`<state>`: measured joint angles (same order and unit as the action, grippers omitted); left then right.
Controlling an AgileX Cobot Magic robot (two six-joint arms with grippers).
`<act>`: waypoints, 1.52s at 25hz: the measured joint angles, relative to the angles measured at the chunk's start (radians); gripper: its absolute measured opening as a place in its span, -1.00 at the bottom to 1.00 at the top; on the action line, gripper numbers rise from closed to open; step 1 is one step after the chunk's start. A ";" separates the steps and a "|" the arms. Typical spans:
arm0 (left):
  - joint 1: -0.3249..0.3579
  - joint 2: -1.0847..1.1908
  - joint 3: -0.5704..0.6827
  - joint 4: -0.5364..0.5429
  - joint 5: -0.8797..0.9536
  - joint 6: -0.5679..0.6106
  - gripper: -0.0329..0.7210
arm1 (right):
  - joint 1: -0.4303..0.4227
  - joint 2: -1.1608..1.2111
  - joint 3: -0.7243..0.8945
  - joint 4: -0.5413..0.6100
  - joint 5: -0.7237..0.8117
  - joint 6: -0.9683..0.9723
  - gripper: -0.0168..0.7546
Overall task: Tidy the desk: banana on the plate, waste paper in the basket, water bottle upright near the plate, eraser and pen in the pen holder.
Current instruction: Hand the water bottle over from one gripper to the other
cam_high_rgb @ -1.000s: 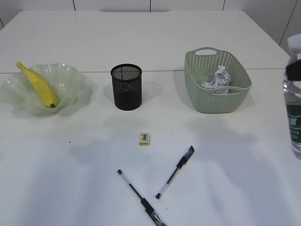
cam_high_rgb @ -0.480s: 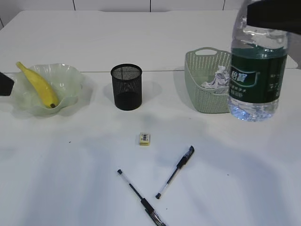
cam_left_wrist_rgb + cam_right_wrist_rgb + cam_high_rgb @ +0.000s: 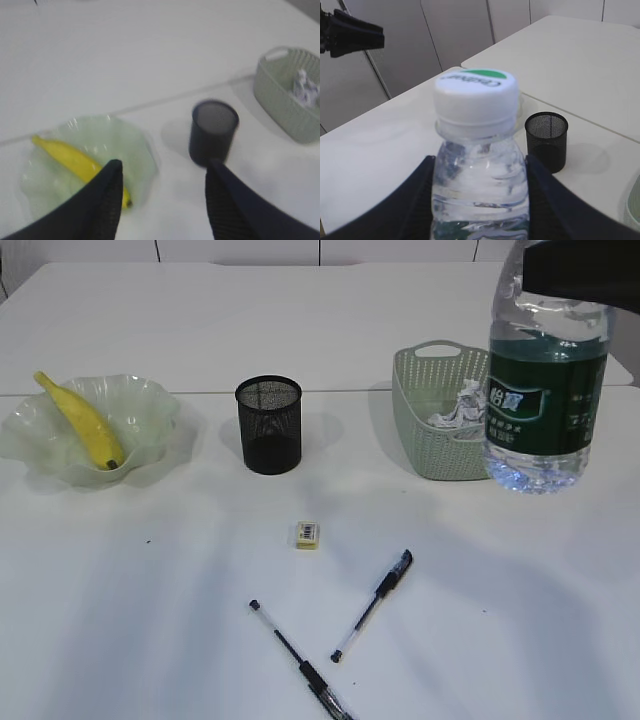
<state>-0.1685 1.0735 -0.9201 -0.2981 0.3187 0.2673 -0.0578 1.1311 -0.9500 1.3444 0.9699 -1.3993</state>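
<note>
**Onlooker A:** So, the right claw [image 3: 479,165] is clamped on the water bottle [image 3: 547,380], one finger pressed to each side of the shoulder just under the white cap. The bottle hangs upright in the air, clear of the table.

**Onlooker B:** What could go wrong?

**A:** I judge the grip sits high, with the heavy water below it. A quick swing could make the bottle tilt or slip between the fingers. The plate [image 3: 150,405] lies far off to the claw's left, so the carry is long.

**B:** What lies along the way?

**A:** Just below and behind the held bottle is the basket [image 3: 425,405], with the waste paper [image 3: 465,405] already in it. Further left of the claw stands the pen holder [image 3: 269,425], between bottle and plate. Carried low, the bottle could knock it over. Nearer us lie the eraser [image 3: 308,534] and two pens [image 3: 372,605], untouched.

**B:** And the other claw?

**A:** The left claw [image 3: 162,200] is spread apart and empty, hovering. Beneath its left finger is the plate, with the banana [image 3: 75,160] already on it; the pen holder is ahead of its right finger.
</note>
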 joint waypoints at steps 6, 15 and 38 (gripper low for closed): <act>0.000 0.001 0.192 0.000 -0.498 0.007 0.10 | 0.000 0.000 0.000 0.000 -0.011 -0.002 -0.04; -0.137 0.102 0.339 0.212 -0.863 -0.022 0.10 | 0.000 0.000 0.000 0.000 -0.016 -0.002 -0.04; -0.461 0.289 0.340 0.801 -1.104 -0.663 0.38 | 0.000 0.002 0.000 0.039 -0.024 -0.143 -0.04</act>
<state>-0.6299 1.3621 -0.5801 0.5032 -0.7856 -0.3954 -0.0578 1.1333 -0.9500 1.3830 0.9463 -1.5427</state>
